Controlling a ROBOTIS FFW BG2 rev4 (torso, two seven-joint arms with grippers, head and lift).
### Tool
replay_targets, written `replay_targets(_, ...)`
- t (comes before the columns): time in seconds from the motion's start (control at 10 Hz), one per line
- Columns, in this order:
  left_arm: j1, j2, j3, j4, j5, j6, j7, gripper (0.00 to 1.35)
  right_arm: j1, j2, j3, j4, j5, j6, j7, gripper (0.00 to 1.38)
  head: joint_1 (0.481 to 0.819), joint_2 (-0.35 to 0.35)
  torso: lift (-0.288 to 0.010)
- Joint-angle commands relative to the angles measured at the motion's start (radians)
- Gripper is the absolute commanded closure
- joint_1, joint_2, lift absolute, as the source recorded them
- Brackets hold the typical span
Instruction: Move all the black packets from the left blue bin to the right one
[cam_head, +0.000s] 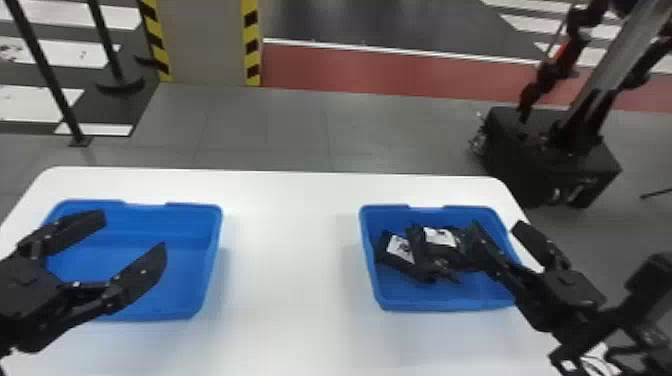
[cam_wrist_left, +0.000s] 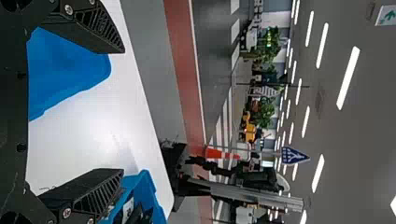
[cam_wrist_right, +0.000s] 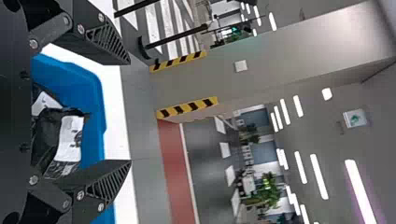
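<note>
The left blue bin (cam_head: 185, 265) holds nothing that shows. Over its left part my left gripper (cam_head: 135, 232) is open, its fingers spread wide with nothing between them. Black packets with white labels (cam_head: 399, 249) lie heaped in the right blue bin (cam_head: 450, 303), toward its back and middle. My right gripper (cam_head: 496, 226) stands open over that bin's right side, one finger hiding part of the heap. In the left wrist view the open left gripper (cam_wrist_left: 123, 111) shows beside the left bin (cam_wrist_left: 67, 70). The right wrist view has the open right gripper (cam_wrist_right: 130, 112) by the packets (cam_wrist_right: 49, 133).
Both bins stand on a white table (cam_head: 290, 250), with a wide stretch of tabletop between them. Past the table's back right corner, another robot's black base (cam_head: 555, 155) stands on the floor. A pillar (cam_head: 207, 42) with yellow and black edges rises behind.
</note>
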Motion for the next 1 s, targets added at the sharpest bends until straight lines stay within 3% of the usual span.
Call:
replay_targets(0.0, 0.121, -0.033, 0.025, -0.094, -0.009, -0.106, 0.059, 0.13, 0.142, 0.049, 0.029, -0.100, 0.046, -0.220, 0.007, 0.23, 0.695, -0.103, -0.110)
replay_targets(0.2, 0.242, -0.033, 0.039, -0.099, -0.008, -0.287, 0.128, 0.13, 0.282, 0.056, 0.070, -0.167, 0.133, -0.453, 0.009, 0.24, 0.695, -0.050, -0.110)
replay_targets(0.4, 0.310, -0.033, 0.028, -0.099, -0.015, -0.368, 0.168, 0.13, 0.358, 0.056, 0.079, -0.162, 0.207, -0.480, 0.003, 0.24, 0.695, -0.018, -0.110)
replay_targets(0.6, 0.357, -0.033, -0.007, -0.099, 0.014, -0.454, 0.282, 0.13, 0.449, 0.056, 0.105, -0.147, 0.257, -0.551, -0.072, 0.24, 0.695, -0.005, -0.110)
replay_targets(0.7, 0.384, -0.033, -0.012, -0.099, 0.031, -0.483, 0.311, 0.12, 0.459, 0.056, 0.128, -0.125, 0.250, -0.573, -0.108, 0.24, 0.695, -0.012, -0.110)
replay_targets(0.9, 0.416, -0.033, -0.024, -0.089, 0.042, -0.496, 0.360, 0.13, 0.432, 0.056, 0.148, -0.081, 0.245, -0.576, -0.108, 0.24, 0.695, -0.008, -0.110)
